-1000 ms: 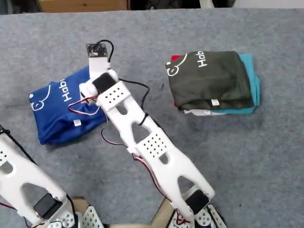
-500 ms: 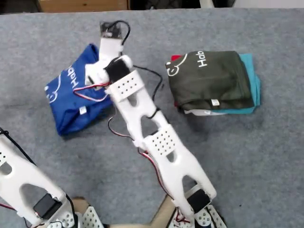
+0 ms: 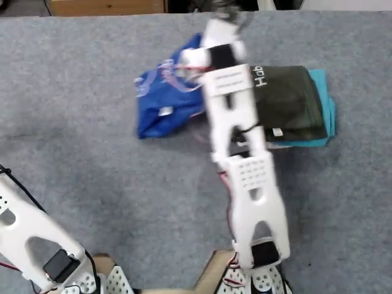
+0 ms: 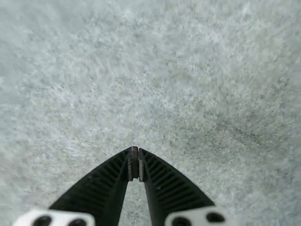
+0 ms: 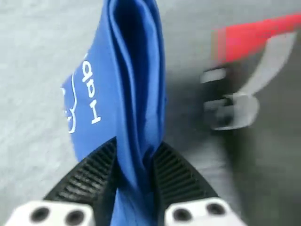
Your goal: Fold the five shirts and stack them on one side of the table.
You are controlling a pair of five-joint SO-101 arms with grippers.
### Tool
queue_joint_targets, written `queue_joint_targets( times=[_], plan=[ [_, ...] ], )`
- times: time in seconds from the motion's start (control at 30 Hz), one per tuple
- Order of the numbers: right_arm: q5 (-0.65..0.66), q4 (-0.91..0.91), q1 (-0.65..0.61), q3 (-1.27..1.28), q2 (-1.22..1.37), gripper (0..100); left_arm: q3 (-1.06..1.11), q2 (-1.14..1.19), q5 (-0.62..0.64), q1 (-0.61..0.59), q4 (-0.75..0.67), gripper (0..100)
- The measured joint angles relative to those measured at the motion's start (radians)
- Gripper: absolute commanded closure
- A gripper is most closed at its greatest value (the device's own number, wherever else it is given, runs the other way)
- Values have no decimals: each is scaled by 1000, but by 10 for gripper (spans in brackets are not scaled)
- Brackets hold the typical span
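Note:
A folded blue shirt [image 3: 164, 104] with white print hangs from my right gripper [image 3: 205, 52] near the table's far middle, its lower edge trailing toward the grey cloth. In the right wrist view the blue shirt [image 5: 127, 89] is pinched between the black fingers [image 5: 91, 169] of my right gripper [image 5: 134, 162]. Just right of it sits the stack, an olive shirt [image 3: 288, 101] on top, teal [image 3: 327, 107], white [image 3: 260, 145] and red layers under it. My left gripper [image 4: 134, 165] is shut over bare grey cloth at the near left.
The grey felt table cover [image 3: 79, 171] spreads wide on the left and front. The left arm's white links [image 3: 33, 239] lie at the near left corner. A wooden box edge [image 3: 104, 6] lines the far side.
My right arm has swung right and away, carrying the blue shirt from the left middle of the table up close to the olive-topped stack. The left arm has stayed still.

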Motion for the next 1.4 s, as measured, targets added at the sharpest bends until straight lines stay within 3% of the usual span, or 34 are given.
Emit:
queue_joint_targets(
  times=[0.37, 0.6, 0.67, 0.8, 0.87, 0.93, 1.07, 1.23, 1.4],
  plan=[
    [137, 23, 400, 319, -285, 985, -32, 0, 0, 55, 17, 971],
    [216, 25, 526, 362, -290, 982, -32, 0, 0, 68, 23, 971],
    [232, 23, 528, 381, -290, 930, -32, 0, 0, 78, 23, 971],
    [239, 23, 529, 408, -290, 681, -72, 0, -14, 106, 28, 971],
    [249, 23, 532, 414, -304, 636, -100, -2, -18, 126, 28, 972],
    [275, 23, 532, 420, -345, 685, -117, -2, -18, 146, 29, 972],
    [310, 23, 532, 423, -491, 968, -124, -44, -18, 170, 34, 972],
    [388, 25, 532, 537, -724, 956, -3, -232, -3, 207, 34, 972],
    [485, 25, 531, 799, -984, 984, 331, -509, 46, 293, 32, 972]
  ],
)
